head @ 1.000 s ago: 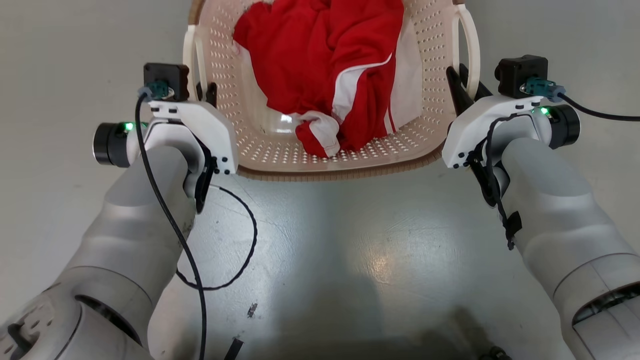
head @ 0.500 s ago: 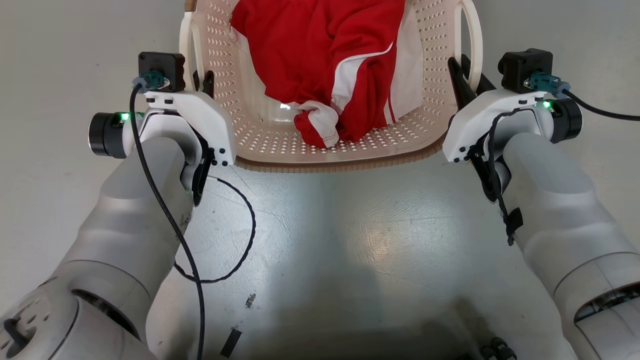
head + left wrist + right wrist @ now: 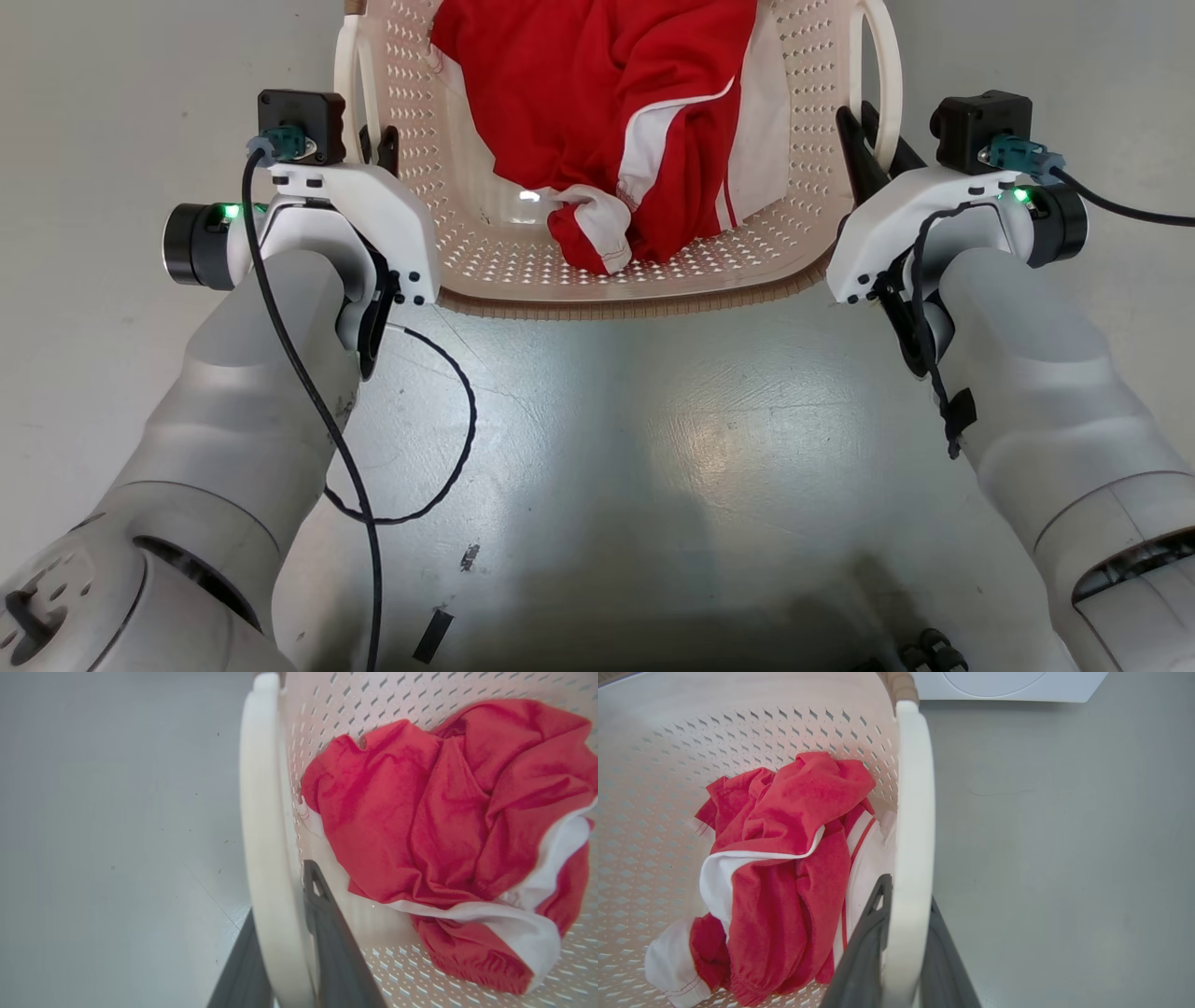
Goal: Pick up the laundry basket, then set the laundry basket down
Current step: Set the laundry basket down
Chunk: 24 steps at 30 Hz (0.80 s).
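The laundry basket (image 3: 485,245) is at the top middle of the head view, over the grey floor (image 3: 653,420). I cannot tell if it touches the floor or hangs just above it. It sits between the two arms. Its walls are cream with lots of little holes, and its near rim is brown.

The left gripper (image 3: 381,154) holds the basket's white left handle (image 3: 261,812). One dark finger is on the inside of the handle and one is on the outside, and they squeeze it between them. The right gripper (image 3: 864,140) holds the white right handle (image 3: 915,812) the same way, one finger on each side, pressed tight on it.

Red and white clothes (image 3: 607,112) lie in a crumpled heap inside the basket. A white machine (image 3: 1008,683) stands on the floor past the basket's far end. A thin black cable (image 3: 448,448) hangs in a loop by the left arm.

Compared with one second ago, the basket, both grippers and the marks on the floor all sit a bit higher in the head view, so the camera has moved. Both grips look just the same as then. In the last half second almost nothing has changed.
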Tool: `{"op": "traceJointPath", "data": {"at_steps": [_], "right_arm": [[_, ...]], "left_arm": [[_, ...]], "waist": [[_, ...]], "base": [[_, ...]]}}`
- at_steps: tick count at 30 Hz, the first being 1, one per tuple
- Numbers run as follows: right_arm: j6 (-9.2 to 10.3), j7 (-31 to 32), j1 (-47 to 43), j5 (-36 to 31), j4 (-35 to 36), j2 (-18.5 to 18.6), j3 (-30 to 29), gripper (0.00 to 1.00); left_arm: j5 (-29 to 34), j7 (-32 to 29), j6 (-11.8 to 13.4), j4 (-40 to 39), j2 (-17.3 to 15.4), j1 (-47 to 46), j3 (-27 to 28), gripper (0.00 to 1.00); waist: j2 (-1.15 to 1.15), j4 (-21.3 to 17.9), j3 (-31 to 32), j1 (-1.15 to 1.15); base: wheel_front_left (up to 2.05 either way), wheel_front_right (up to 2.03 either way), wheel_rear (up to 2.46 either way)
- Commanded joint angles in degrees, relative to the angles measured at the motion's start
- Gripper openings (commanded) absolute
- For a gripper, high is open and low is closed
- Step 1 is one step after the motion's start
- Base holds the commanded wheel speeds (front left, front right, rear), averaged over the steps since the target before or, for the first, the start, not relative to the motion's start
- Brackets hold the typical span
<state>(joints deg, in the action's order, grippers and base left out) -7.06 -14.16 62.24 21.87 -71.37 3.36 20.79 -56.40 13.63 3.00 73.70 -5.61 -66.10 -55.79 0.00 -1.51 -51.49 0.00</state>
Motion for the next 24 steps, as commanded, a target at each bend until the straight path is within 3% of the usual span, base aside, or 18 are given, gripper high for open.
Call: {"op": "traceJointPath", "data": {"at_steps": [1, 24], "right_arm": [[-0.43, -0.84, -2.97, -0.01, 0.53, -0.48, 1.18, 0.0], [-0.43, -0.84, -2.88, 1.89, 0.05, -0.48, 2.61, 0.0]], "left_arm": [[0.67, 0.3, 0.08, 0.12, -2.07, -0.69, 0.3, 0.0], [0.52, -0.18, -0.1, 0.22, -2.17, -1.38, -0.46, 0.0]], "waist": [[0.0, -0.07, -0.01, 0.0], [0.0, -0.79, -0.7, 0.0]], "base": [[0.0, 0.0, 0.0], [0.0, 0.0, 0.0]]}}
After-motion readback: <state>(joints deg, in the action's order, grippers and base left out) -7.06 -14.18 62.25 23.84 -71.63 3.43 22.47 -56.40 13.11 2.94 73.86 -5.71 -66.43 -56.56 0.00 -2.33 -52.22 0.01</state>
